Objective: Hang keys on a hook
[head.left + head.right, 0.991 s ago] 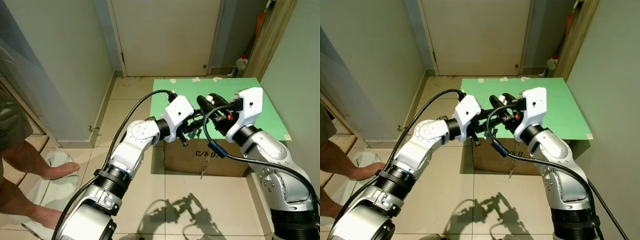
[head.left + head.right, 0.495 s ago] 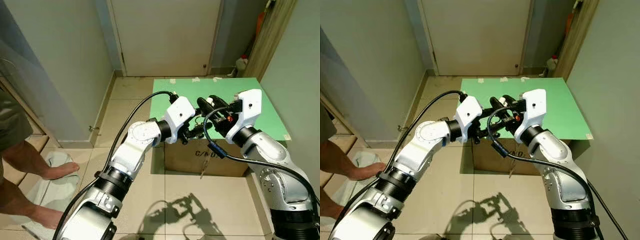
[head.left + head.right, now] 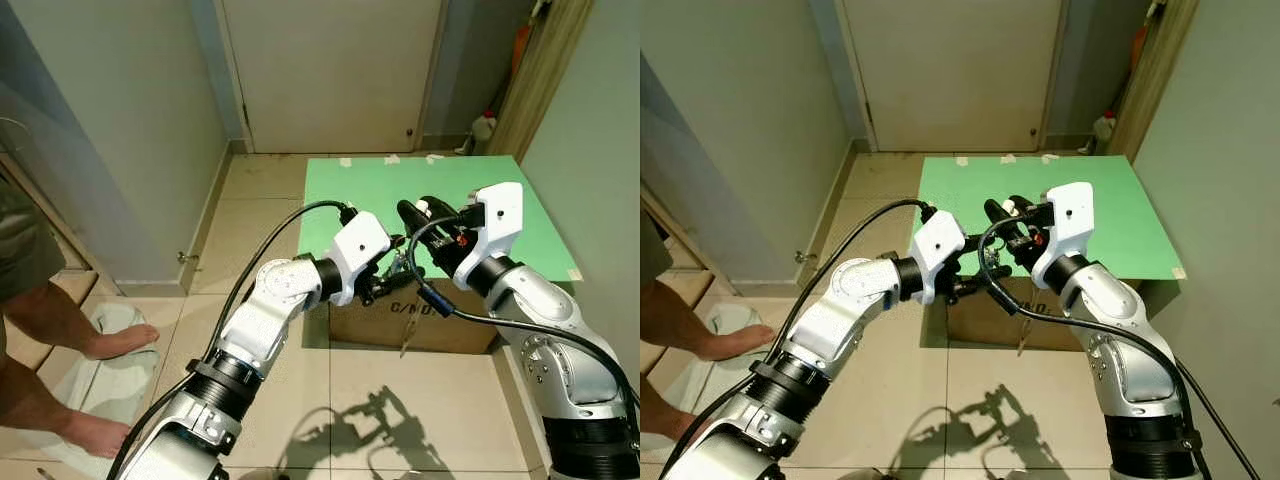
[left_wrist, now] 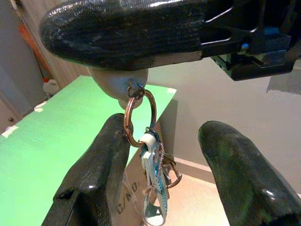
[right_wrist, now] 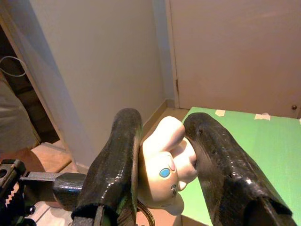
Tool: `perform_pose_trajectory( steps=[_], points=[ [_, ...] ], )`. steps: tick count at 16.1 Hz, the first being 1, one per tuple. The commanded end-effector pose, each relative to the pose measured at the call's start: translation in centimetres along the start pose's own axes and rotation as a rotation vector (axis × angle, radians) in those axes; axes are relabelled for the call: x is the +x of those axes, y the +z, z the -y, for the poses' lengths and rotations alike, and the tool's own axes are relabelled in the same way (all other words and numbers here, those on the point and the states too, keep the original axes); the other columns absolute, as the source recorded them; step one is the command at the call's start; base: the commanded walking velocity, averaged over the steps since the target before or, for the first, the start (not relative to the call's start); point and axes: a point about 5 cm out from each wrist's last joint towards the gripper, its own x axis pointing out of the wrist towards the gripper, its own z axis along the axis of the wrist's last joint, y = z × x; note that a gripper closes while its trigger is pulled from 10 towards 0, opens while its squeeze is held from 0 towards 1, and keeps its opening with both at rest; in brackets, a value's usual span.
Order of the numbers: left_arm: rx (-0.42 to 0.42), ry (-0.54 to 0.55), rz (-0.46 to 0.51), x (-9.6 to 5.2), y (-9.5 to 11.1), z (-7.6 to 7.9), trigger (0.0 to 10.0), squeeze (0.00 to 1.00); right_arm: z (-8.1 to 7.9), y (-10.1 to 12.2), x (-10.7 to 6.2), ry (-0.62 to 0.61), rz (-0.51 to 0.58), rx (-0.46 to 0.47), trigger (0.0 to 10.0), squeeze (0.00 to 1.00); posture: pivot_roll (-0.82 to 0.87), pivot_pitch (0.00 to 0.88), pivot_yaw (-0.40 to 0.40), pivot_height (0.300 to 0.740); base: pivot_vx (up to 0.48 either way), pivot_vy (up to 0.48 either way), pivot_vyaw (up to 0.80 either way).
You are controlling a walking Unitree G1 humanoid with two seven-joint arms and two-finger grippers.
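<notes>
A green board point(image 3: 520, 205) lies atop a cardboard box point(image 3: 440, 318) on the tiled floor point(image 3: 260, 200); a closed door point(image 3: 330, 75) stands behind; a person's bare feet point(image 3: 120, 340) rest on a pale mat point(image 3: 110, 385).

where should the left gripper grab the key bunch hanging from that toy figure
Probably at the copper ring, closing from both flat sides. It hangs free below the toy figure that the right gripper holds, and the left gripper has its fingers open on either side. The keys below dangle loose and would likely swing.
</notes>
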Motion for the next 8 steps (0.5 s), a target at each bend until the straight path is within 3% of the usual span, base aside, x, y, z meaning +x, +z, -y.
perform_pose_trajectory(
  steps=[1, 7, 8],
  points=[
    [0.003, 0.004, 0.003, -0.15, 0.22, -0.11, 10.0, 0.0, 0.07, 0.54, 0.26, 0.009, 0.019, -0.019, 0.0, 0.0, -0.17, 0.0, 0.046, 0.74, 0.0, 0.0, 0.0],
    [0.008, 0.008, 0.008, -0.16, 0.49, -0.33, 10.0, 0.0, -0.03, 0.49, 0.32, 0.016, 0.017, -0.021, 0.0, 0.0, -0.18, 0.0, 0.045, 0.74, 0.0, 0.0, 0.0],
    [0.007, 0.007, 0.012, -0.16, 0.57, -0.33, 7.9, 0.0, -0.03, 0.47, 0.31, 0.016, 0.016, -0.021, 0.0, 0.0, -0.18, 0.0, 0.045, 0.74, 0.0, 0.0, 0.0]
  ],
)
